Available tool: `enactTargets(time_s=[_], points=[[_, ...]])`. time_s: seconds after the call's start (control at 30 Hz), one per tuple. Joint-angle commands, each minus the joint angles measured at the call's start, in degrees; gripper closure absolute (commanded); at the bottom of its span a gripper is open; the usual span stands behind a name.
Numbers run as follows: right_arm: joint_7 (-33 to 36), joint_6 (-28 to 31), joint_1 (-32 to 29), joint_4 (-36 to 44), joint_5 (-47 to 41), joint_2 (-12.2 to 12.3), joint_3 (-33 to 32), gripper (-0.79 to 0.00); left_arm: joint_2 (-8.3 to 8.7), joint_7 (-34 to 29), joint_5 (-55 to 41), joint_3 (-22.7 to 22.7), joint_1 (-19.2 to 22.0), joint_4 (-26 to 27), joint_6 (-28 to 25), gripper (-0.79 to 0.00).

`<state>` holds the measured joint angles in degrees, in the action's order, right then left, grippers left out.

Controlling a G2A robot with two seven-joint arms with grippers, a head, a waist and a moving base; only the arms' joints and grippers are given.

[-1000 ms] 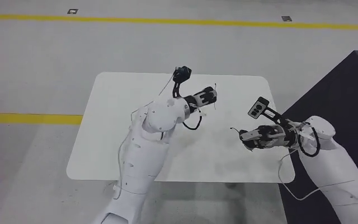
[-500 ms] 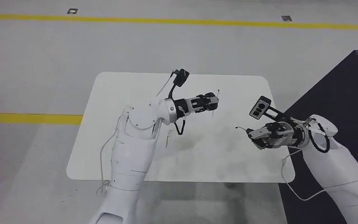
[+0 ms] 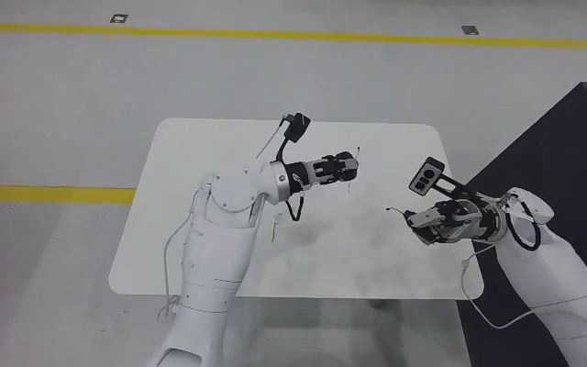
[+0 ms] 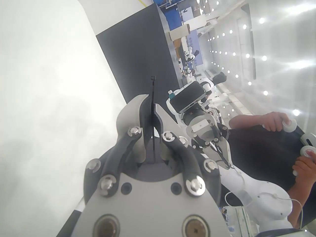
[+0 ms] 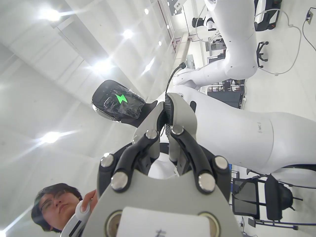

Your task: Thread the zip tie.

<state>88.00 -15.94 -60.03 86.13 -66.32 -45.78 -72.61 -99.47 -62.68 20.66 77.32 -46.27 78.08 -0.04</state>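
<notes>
Over one white table, left claw pinches one zip tie, right claw a second tie.

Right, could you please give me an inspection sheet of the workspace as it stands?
surface: white table, rounded corners.
job's things: zip tie, head end out; thin black strip, curved.
clutter: nothing seen.
hands: left hand shut on zip tie; right hand shut on black strip; apart.
cables: white cable by right arm; black loop under left arm.
surroundings: grey floor, yellow lines, dark panel beside table.
</notes>
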Motion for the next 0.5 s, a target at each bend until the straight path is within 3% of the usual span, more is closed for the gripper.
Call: enactTargets(time_s=[0.0, 0.13, 0.37, 0.47], points=[[0.00, 0.00, 0.00, 0.00, 0.00, 0.00, 0.00, 0.000, 0.00, 0.00, 0.00, 0.00, 0.00, 0.00, 0.00, 0.000], [-0.62, 0.26, -0.19, 0.47, -0.21, -0.07, 0.04, 0.000, -0.05, 0.33, -2.17, -0.49, -0.89, 0.48, -0.56, 0.000], [0.00, -0.36, -2.56, -1.63, -10.80, 0.36, 1.63, 0.000, -0.03, -0.70, -20.83, -0.15, -2.63, 1.92, -9.80, 0.000], [0.00, -0.37, -3.24, -1.51, -16.02, 1.48, 4.13, 0.000, 0.24, -3.13, -29.35, 1.10, -3.04, 1.03, -10.92, 0.000]])
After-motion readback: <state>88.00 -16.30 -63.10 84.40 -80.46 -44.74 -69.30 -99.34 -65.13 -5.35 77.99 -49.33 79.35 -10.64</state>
